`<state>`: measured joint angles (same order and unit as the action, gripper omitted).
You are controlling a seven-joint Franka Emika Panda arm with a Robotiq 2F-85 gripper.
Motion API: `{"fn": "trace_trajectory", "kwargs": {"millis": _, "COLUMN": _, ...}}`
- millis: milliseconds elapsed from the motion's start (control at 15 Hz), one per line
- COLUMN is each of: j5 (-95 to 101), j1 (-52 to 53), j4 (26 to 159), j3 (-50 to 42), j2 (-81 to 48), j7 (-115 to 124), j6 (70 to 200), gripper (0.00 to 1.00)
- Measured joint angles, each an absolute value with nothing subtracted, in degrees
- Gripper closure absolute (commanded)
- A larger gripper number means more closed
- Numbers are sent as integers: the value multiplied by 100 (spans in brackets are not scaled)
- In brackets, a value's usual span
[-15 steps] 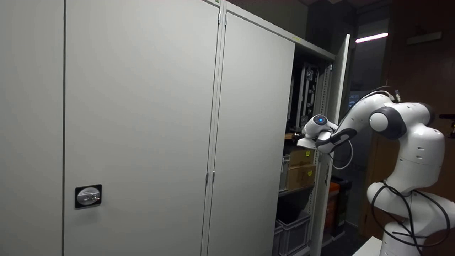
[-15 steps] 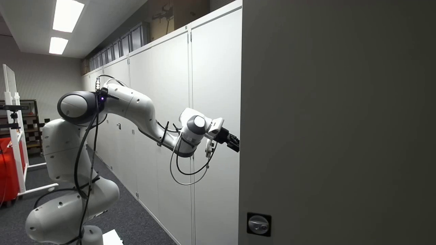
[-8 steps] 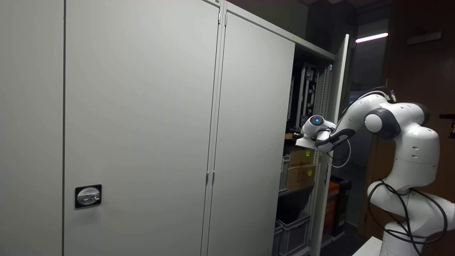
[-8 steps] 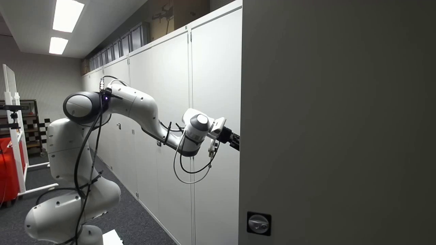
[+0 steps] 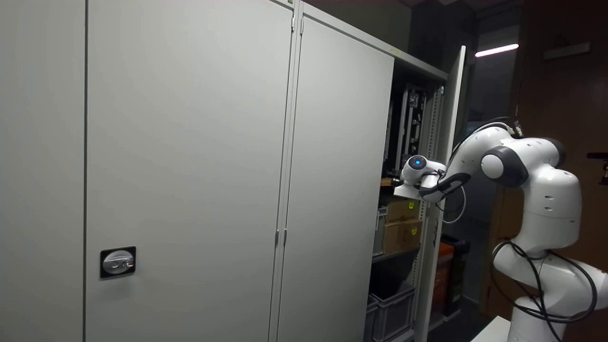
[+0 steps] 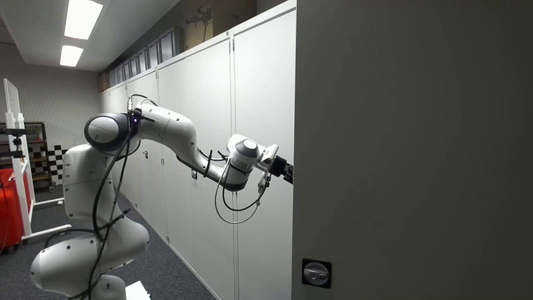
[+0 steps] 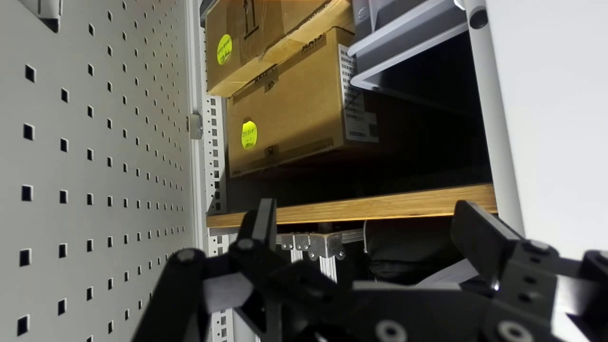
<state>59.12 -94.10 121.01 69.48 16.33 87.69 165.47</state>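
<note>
The end effector [image 7: 365,204] is spread wide, and it stands near the wooden shelf [image 7: 389,205] in the cabinet [image 5: 342,166]. Two cardboard boxes [image 7: 289,118] are stacked below this shelf.

The arm [image 6: 177,131] is bent, 2 jaws apart.
</note>
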Motion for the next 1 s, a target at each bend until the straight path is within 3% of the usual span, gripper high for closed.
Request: {"fn": "trace_trajectory", "kwargs": {"millis": 1000, "j5": 5938, "j1": -11067, "j4": 11786, "j3": 8153, "j2": 2614, "j7": 9391, "j6": 16401, "gripper": 0}}
